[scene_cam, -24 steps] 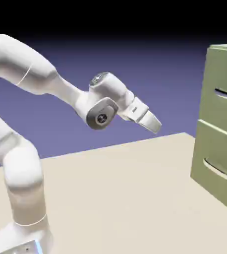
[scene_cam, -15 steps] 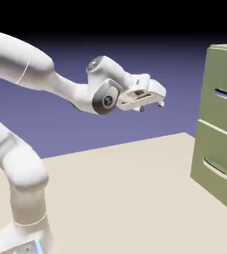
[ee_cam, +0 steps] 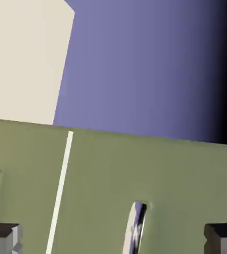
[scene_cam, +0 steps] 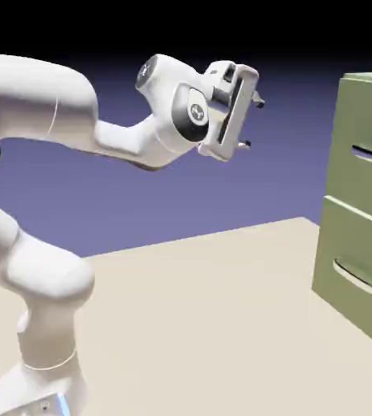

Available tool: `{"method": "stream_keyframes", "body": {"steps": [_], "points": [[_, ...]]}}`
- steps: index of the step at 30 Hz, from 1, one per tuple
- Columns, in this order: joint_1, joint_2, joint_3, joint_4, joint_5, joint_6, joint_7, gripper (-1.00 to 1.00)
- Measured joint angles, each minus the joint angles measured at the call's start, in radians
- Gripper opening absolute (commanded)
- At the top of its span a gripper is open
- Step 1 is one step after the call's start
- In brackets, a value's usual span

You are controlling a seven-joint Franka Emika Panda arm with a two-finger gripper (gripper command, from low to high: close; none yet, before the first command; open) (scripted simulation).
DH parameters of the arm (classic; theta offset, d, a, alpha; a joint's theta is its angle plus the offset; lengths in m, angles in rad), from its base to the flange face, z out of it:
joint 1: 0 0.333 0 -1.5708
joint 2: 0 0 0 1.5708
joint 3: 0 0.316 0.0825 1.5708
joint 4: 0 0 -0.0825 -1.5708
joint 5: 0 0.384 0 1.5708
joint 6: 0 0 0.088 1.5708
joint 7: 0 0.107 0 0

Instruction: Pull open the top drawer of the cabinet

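— What's that cabinet point(scene_cam: 366, 203) made of?
— Olive-green, matt and smooth, like painted board. The top drawer point(scene_cam: 369, 154) has a slim handle point(ee_cam: 135, 228) that gleams like polished metal.
— And the arm point(scene_cam: 100, 138)?
— Glossy white shell, plastic-looking. The pincer point(scene_cam: 251, 122) has dull grey fingertips point(ee_cam: 4, 237). The surface point(scene_cam: 197, 325) is flat matt cream.

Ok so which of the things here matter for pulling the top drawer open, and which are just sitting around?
For the job:
- top drawer
- its bar handle
- cabinet
- gripper, open, short of the cabinet

Not involved:
- lower drawer
- its curved handle
- table
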Motion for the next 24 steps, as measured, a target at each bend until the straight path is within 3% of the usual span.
{"method": "stream_keyframes", "body": {"steps": [24], "points": [[0.64, -0.149, -0.559, 0.35, -1.03, -0.131, -1.044, 0.0]]}}
